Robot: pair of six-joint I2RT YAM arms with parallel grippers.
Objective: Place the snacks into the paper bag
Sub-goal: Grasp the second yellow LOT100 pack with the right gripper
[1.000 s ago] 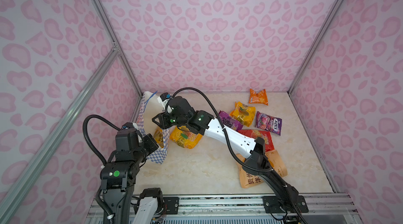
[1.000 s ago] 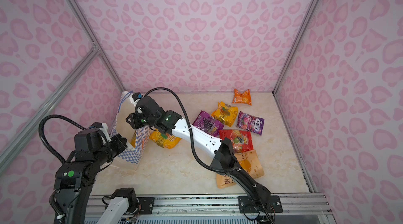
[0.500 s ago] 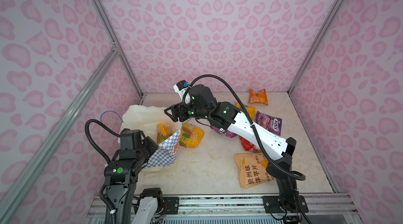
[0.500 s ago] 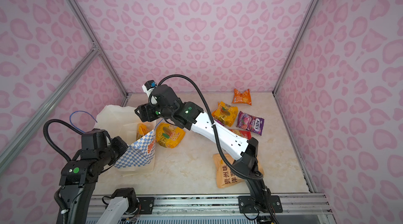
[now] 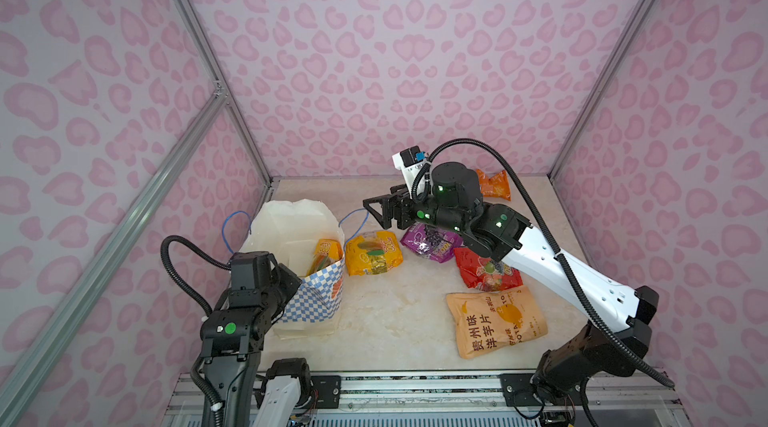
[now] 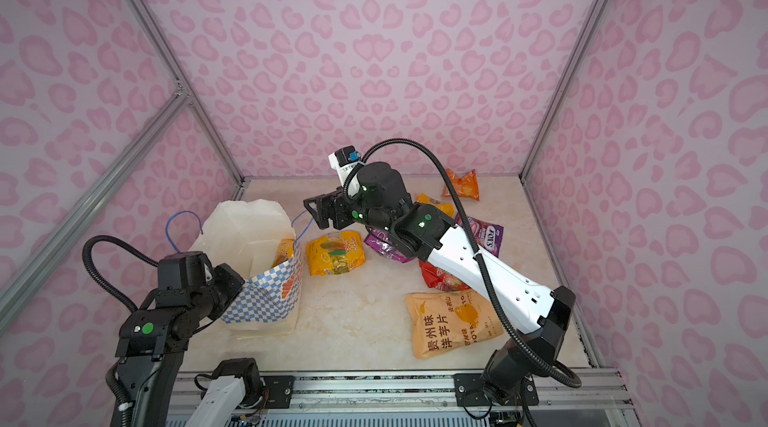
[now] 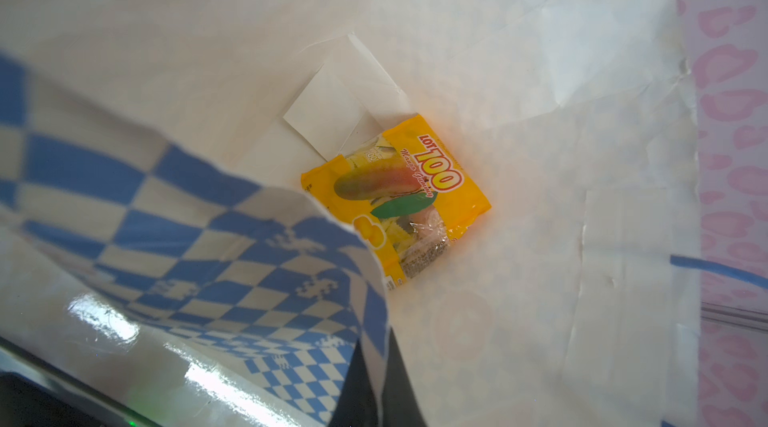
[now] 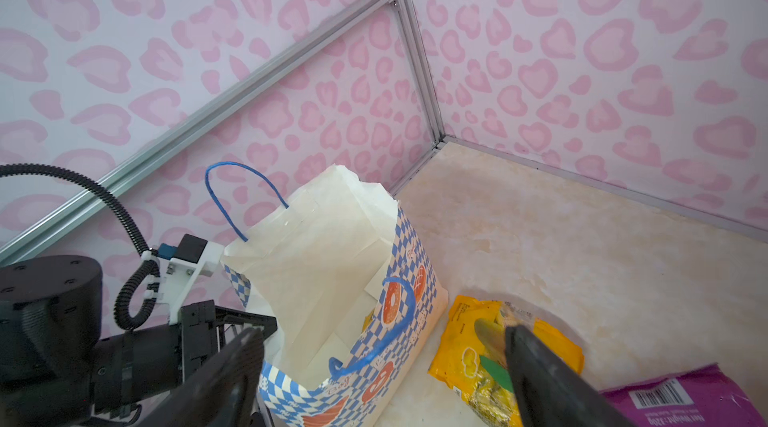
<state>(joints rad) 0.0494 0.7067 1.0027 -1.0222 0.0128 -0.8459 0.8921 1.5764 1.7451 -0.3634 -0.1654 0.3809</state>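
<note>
At the lower left of both top views, your left gripper is pressed together on the near rim of the paper bag. In the left wrist view a dark finger sits against the inner face of the checkered wall. The bag stands on its base left of centre on the marble table, with its mouth wide open. A blue cord handle rises at its upper-left edge.

Down inside the bag, towards its right wall, you have a yellow mango packet. Just beside that wall, out on the table, lies a second yellow packet.

Above that packet in the frame, your right gripper hangs with its jaws spread wide and nothing between them. In the right wrist view its two fingers stand well apart, one on each side of the bag's wall and the second yellow packet.

Further right, a purple packet lies partly under the right arm, with a red packet to its lower right. Just below the red one is the large pale-orange packet with Chinese characters.

In a top view a third yellow packet and a second purple packet show on either side of the arm. The small orange packet lies by the back wall, right of centre.
</note>
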